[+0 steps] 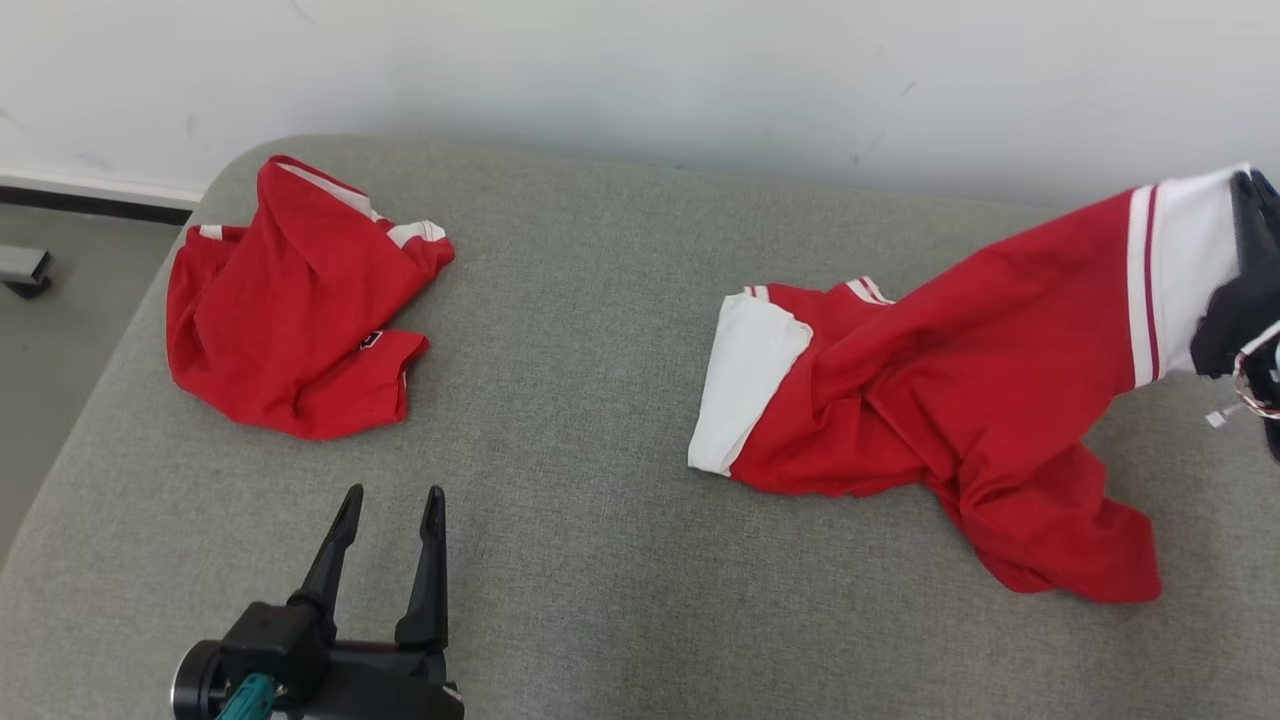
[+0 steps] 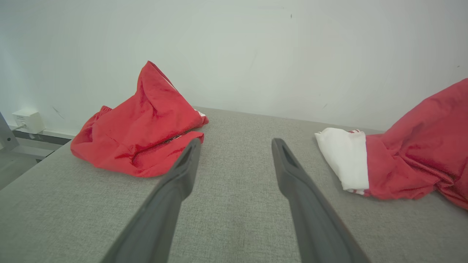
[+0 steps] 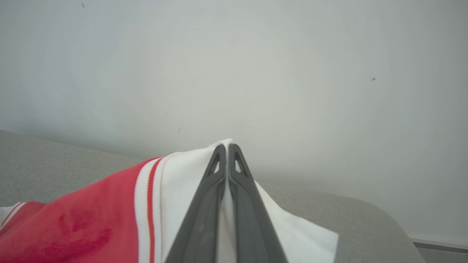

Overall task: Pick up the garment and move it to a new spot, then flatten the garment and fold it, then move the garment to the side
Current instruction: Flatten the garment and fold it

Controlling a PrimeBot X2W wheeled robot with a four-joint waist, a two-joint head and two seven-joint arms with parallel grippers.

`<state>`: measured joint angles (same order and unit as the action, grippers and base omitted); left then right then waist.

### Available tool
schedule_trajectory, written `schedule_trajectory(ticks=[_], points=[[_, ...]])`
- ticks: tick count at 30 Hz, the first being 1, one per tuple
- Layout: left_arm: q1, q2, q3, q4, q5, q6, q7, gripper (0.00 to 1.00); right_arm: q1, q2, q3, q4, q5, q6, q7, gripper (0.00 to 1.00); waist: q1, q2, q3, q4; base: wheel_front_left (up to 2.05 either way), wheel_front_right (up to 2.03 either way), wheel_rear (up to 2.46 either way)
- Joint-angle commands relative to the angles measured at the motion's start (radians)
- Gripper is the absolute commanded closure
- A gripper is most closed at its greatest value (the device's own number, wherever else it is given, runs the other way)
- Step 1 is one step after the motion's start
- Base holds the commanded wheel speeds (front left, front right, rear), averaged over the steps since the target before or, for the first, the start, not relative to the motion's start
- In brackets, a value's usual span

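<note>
While the first step of the task is under way, my right fingers [image 3: 221,164] are pressed together on the white, stripe-edged band of the red garment [image 1: 980,370], at the right end of the grey padded worktop [image 1: 600,330]. That band is raised off the worktop. From it the cloth slopes down to a bunched, twisted body lying right of the worktop's middle, with a white panel at the end nearest the middle and a red flap trailing toward the near edge. My left fingers [image 1: 428,570] are spread wide, gripping nothing, above the near-left part of the worktop. A second red garment [image 1: 290,310] lies crumpled by the worktop's far-left corner, well apart from both sets of fingers. Progress, as I judge it: the grasp is made and one end is lifted, but the garment is not yet clear of the worktop nor set in a new spot. Flattening, folding and the final move to the side all remain, with no sign of any of them started.
</note>
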<state>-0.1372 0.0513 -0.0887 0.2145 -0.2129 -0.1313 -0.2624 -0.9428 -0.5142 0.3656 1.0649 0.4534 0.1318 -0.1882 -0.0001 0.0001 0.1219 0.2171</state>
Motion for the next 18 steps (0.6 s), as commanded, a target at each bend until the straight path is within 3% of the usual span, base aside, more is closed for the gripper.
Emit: schedule_trajectory(ticks=[1, 8, 18], points=[[0.024, -0.001, 0.009, -0.004, 0.004, 0.002, -0.004, 0.0, -0.002, 0.023, 0.018, -0.028, 0.006, -0.002, -0.018, 1.0, 0.0001, -0.0001, -0.018, -0.008, 0.0, 0.0, 0.0], [0.058, -0.001, 0.044, -0.017, 0.002, 0.002, -0.004, 0.0, 0.047, 0.134, 0.109, -0.196, 0.026, -0.002, -0.051, 1.0, 0.0001, -0.0001, -0.044, -0.01, 0.0, 0.0, 0.0], [0.068, -0.001, 0.05, -0.022, -0.004, 0.002, -0.004, 0.0, 0.217, 0.382, 0.311, -0.436, 0.066, -0.002, -0.033, 1.0, 0.0001, -0.0001, -0.048, 0.053, 0.0, 0.0, 0.0]])
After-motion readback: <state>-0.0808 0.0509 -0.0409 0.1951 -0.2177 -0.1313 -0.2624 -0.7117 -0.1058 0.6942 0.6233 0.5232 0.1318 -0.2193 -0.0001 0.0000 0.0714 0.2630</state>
